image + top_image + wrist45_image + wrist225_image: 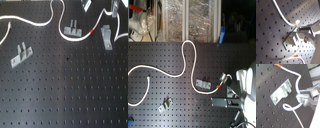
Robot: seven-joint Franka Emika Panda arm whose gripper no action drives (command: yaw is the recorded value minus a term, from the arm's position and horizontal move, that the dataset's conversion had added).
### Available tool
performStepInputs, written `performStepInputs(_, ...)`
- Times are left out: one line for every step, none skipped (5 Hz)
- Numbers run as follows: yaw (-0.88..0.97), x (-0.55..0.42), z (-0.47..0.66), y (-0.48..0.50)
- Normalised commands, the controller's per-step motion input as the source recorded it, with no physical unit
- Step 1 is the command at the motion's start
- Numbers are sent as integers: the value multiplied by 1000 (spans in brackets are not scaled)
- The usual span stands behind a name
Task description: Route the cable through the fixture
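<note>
White cable (37, 22) lies in loose curves across the black perforated counter (65, 95), and the first exterior view cuts it off at the top and at both side edges. In the second exterior view the cable (163, 72) starts at the left, loops up toward the back and drops past a metal bracket (204, 84). Its small red mark (92, 31) sits between two brackets, the middle fixture (73, 30) and the right fixture (106, 37); a third fixture (21, 55) stands well apart to the first exterior view's left, clear of the cord. In the second wrist view the claw (306, 97) appears clamped on the cable just beside a bracket (281, 91), a small loop of cord curling above it, though the fingertips are blurred. The arm (245, 82) is partly cut off at the second exterior view's right. Clear storage bins (188, 20) behind the counter are too blurred to read.
</note>
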Motion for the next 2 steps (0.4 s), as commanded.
performStepInputs(-477,-171,329,137)
performStepInputs(-520,-171,338,79)
